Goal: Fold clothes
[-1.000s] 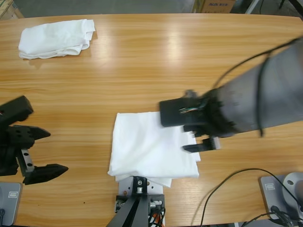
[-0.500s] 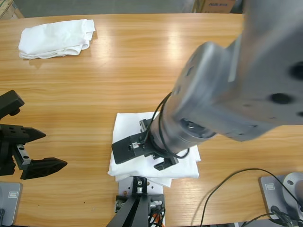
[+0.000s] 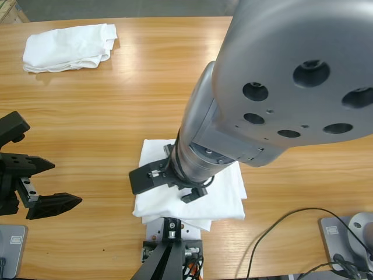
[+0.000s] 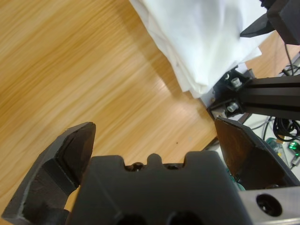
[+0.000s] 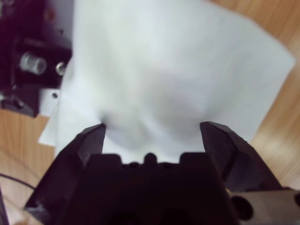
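Note:
A folded white T-shirt (image 3: 230,195) lies at the table's front middle, and no lettering shows on it. My right arm's big silver elbow hides much of it in the high view. My right gripper (image 3: 169,185) stands open low over the shirt's front left part. In the right wrist view the shirt (image 5: 173,70) fills the space between the jaws of that gripper (image 5: 152,133). My left gripper (image 3: 67,184) hangs open at the table's left edge, apart from the shirt. The left wrist view shows that gripper (image 4: 154,129) over bare wood, with the shirt (image 4: 201,42) beyond it.
A folded white bundle (image 3: 67,46) rests at the far left corner of the wooden table (image 3: 145,99). The right arm's elbow (image 3: 291,76) looms over the table's right half. Cables (image 3: 280,233) run along the front right edge.
My right arm has swung left across the shirt, carrying its gripper from the shirt's right edge to its front left part. The left gripper has hardly moved.

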Motion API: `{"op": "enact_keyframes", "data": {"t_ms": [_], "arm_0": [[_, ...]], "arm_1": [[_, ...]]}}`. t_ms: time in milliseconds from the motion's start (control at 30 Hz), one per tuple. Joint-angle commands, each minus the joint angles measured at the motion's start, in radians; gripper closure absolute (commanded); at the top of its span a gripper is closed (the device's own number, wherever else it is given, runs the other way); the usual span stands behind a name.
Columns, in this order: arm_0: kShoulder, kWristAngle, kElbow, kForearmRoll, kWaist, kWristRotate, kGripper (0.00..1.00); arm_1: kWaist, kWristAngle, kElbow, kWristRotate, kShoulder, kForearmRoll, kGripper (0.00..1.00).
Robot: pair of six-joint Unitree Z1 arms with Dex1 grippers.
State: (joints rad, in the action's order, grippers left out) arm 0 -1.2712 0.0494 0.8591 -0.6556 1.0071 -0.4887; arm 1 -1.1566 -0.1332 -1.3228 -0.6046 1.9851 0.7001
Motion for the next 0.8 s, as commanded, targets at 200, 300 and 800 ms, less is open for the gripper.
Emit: {"op": "enact_keyframes", "data": {"t_ms": [200,300,800], "arm_0": [[0.015,-0.016,-0.044,-0.010,-0.004,-0.011,0.000],[0.015,-0.016,-0.046,-0.010,-0.004,-0.012,0.000],[0.027,-0.016,-0.045,-0.010,-0.004,-0.011,0.000]], "arm_1": [[-0.009,0.037,0.128,0.086,0.071,-0.163,0.248],[-0.009,0.033,0.165,0.086,0.072,-0.178,0.248],[0.201,0.121,0.223,0.097,0.066,-0.232,0.262]]}}
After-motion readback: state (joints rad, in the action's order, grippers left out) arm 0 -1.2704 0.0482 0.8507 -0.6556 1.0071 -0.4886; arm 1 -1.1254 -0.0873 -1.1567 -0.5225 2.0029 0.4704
